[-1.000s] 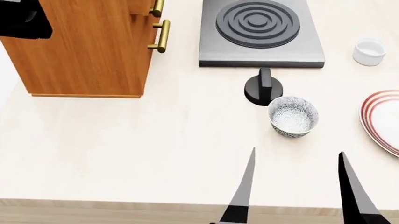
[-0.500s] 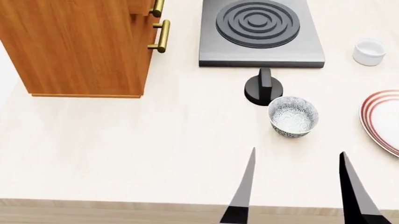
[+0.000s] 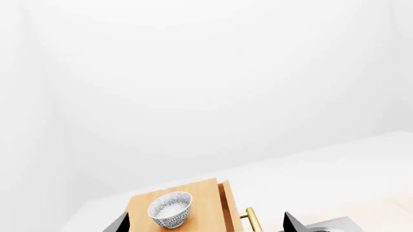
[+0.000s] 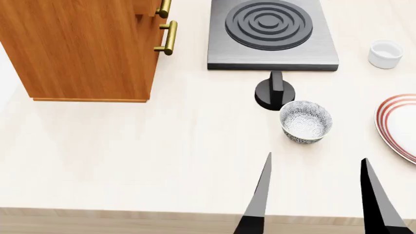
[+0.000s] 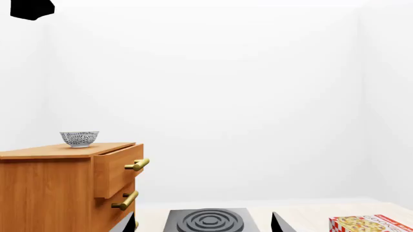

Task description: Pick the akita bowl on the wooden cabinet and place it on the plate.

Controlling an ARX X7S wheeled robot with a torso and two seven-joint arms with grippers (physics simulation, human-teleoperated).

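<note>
I see the akita bowl [image 3: 170, 209] atop the wooden cabinet [image 4: 85, 48]; a second patterned bowl [image 4: 305, 122] sits beside the stove knob [image 4: 275, 91], near the plate [image 4: 398, 124]. My right gripper [image 4: 318, 195] is spread open; my left gripper [image 3: 203, 223] also looks open.

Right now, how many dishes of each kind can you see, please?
Bowls: 2, one on the cabinet top, one on the counter
Plates: 1
Cups: 1
Total: 4

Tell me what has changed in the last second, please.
The right pincer, open and empty, shifted slightly rightward. A black shape over the orange-brown wooden cabinet left the head view. The blue-patterned bowl on the counter and red-ringed white plate stayed put.
</note>
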